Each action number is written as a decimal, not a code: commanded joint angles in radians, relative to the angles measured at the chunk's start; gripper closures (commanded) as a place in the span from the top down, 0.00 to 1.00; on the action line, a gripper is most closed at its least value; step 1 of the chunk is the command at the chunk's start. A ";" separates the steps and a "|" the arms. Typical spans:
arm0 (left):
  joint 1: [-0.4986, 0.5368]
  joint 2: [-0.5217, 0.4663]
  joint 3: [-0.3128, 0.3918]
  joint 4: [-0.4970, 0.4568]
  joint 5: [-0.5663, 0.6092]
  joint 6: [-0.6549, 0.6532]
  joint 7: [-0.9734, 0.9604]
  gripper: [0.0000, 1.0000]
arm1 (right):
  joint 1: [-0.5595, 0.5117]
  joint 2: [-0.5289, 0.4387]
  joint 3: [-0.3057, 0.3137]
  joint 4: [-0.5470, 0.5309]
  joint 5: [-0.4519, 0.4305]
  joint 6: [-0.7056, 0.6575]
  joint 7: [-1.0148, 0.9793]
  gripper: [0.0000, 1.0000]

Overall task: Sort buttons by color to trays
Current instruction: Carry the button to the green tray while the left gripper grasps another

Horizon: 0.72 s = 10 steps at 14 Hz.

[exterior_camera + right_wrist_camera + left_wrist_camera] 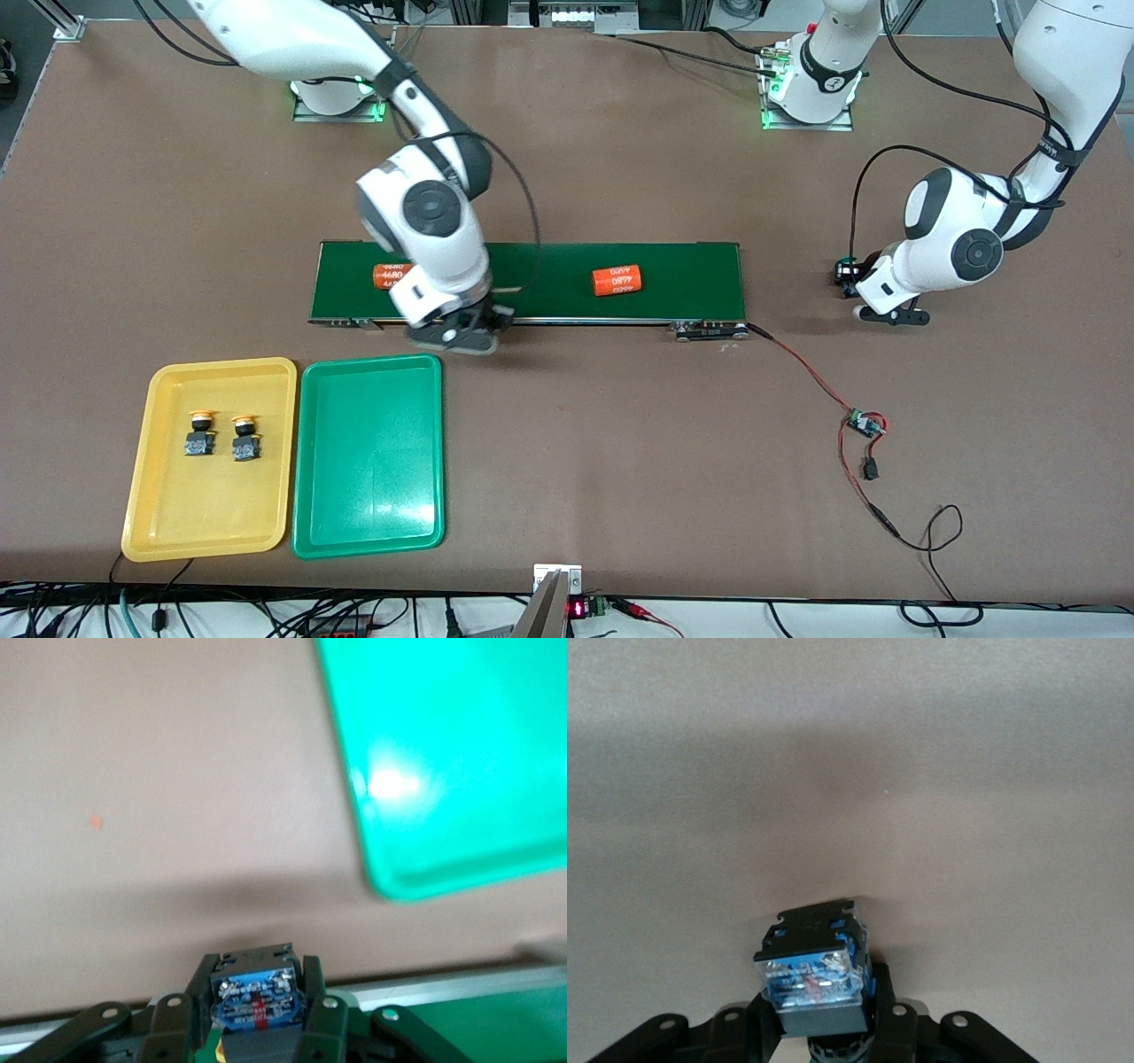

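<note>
The right arm bends down over the conveyor belt (532, 282), its gripper (461, 332) high over the belt's edge nearest the front camera, just above the green tray (368, 532). Its jaws are clamped on a button (255, 997), whose black-and-blue body with a red mark shows between the fingers (323, 1014) in the right wrist view; the cap colour cannot be made out.

The left arm folds in from its base, elbow high, with its gripper (873, 306) low over bare desk (620, 461) off the belt's end at the left arm's side. Its jaws are clamped on a second button (813, 970), black on top with a clear blue block beneath; its cap is hidden too.

Two yellow-capped buttons (202, 432) (245, 436) stand side by side, apart, in the half of the yellow tray (142, 523) farther from the front camera. The yellow tray lies near the desk's front corner at the right arm's end, with the green tray just beside it toward the middle.

Two orange cylinders (617, 280) (390, 276) lie on the belt, one partly hidden by the right arm. A small circuit board (861, 424) with red and black wires sits on the desk toward the left arm's end.
</note>
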State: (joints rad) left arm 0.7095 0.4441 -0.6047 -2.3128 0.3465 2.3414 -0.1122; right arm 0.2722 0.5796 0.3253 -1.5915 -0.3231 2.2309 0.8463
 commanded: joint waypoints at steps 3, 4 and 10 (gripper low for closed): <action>-0.033 -0.067 -0.021 0.018 -0.020 0.001 0.046 0.11 | -0.212 0.070 0.015 0.105 0.027 -0.010 -0.361 0.23; -0.062 -0.099 -0.032 0.018 -0.020 0.000 0.043 0.11 | -0.253 0.110 0.015 0.142 0.029 0.008 -0.434 0.23; -0.264 -0.254 -0.157 0.079 -0.058 -0.065 0.034 0.08 | -0.340 0.265 0.012 0.229 0.027 0.150 -0.572 0.24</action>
State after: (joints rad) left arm 0.4846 0.2492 -0.7256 -2.2612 0.3392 2.3083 -0.0955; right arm -0.0625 0.8070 0.3215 -1.4022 -0.3065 2.3623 0.2993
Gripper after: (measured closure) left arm 0.590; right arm 0.581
